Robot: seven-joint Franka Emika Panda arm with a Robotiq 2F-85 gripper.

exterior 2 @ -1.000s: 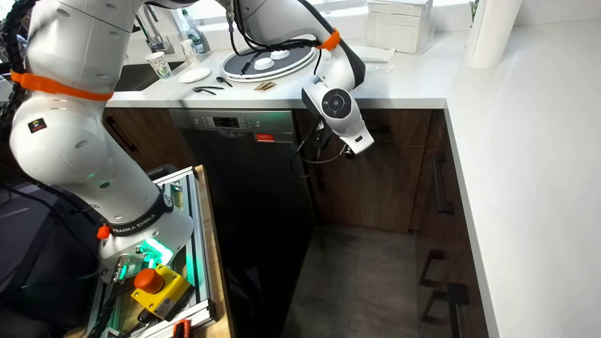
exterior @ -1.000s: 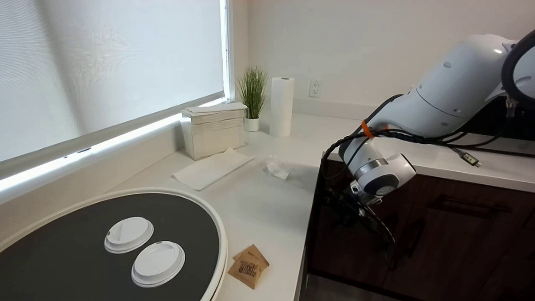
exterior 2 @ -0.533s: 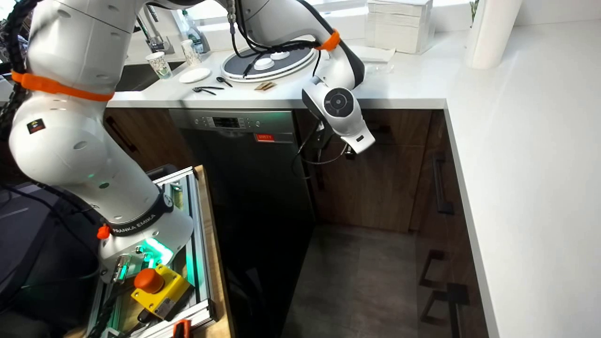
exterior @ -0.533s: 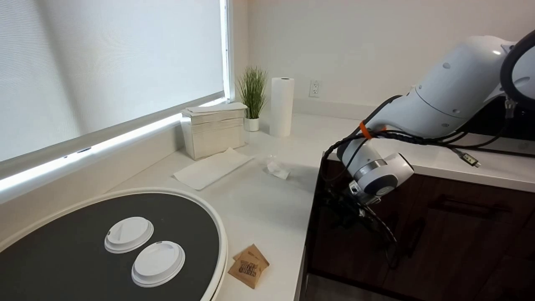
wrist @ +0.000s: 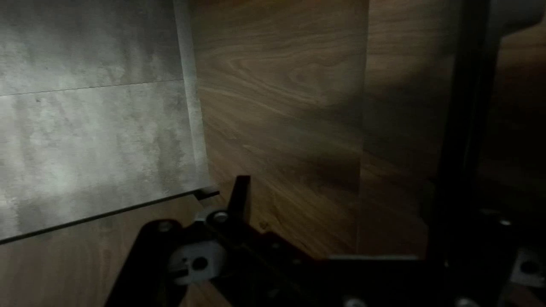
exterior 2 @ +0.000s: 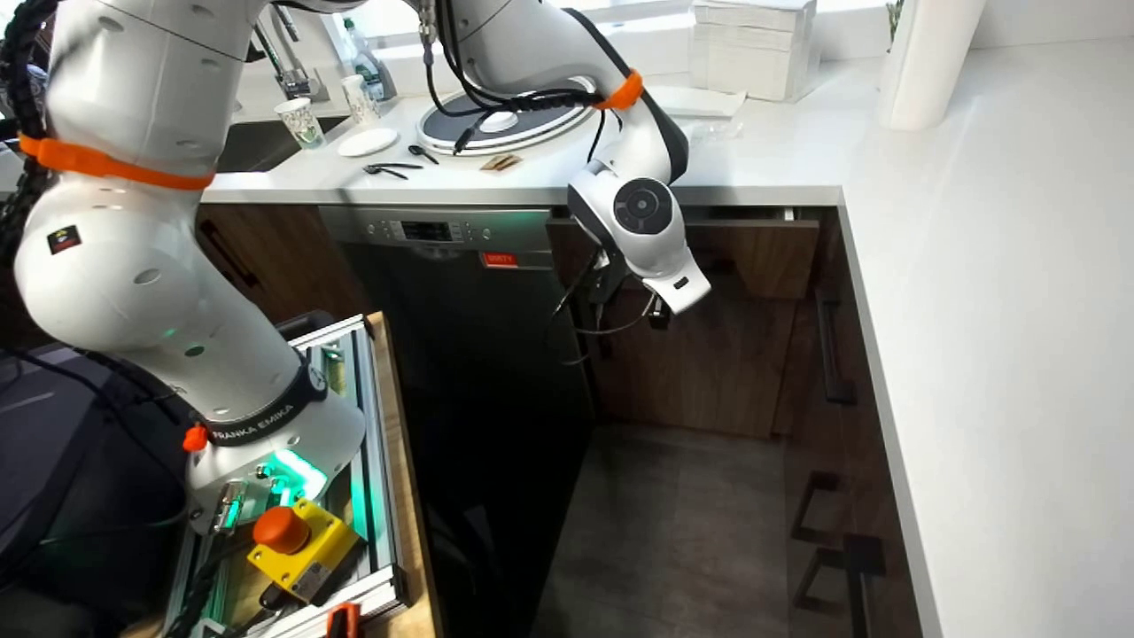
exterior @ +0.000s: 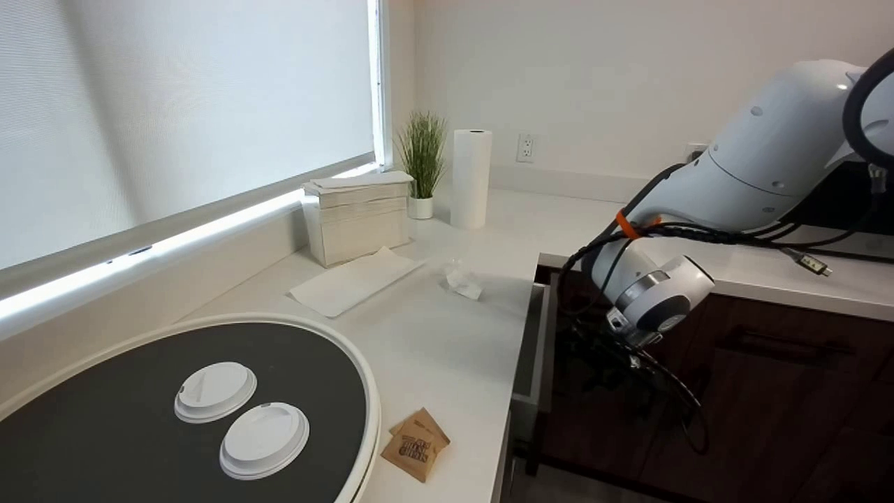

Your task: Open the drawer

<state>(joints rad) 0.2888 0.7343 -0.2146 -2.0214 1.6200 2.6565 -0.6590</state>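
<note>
The drawer [exterior 2: 771, 257] under the counter stands partly open. A narrow gap shows above its dark brown front. In an exterior view its whitish-grey inner box [exterior: 536, 349] sticks out past the counter edge. In the wrist view the drawer front [wrist: 405, 55] is at the right, with a dark handle bar [wrist: 469, 106] across it. My gripper [wrist: 337, 194] is open, its fingers wide apart. One finger shows at the left; the other merges with the dark handle, so I cannot tell exactly how they touch. In both exterior views the gripper is dark and largely hidden.
The white counter edge [exterior 2: 753, 195] runs just above the drawer. A cabinet door [exterior 2: 691, 372] is below it and a dishwasher [exterior 2: 443, 292] beside it. Side cabinet handles [exterior 2: 833, 350] stick out at the right. Loose cables [exterior: 691, 412] hang from the wrist.
The drawer has come out from shut to partly open. The arm and gripper have moved away from the cabinet together with it, mostly in the last half second.
</note>
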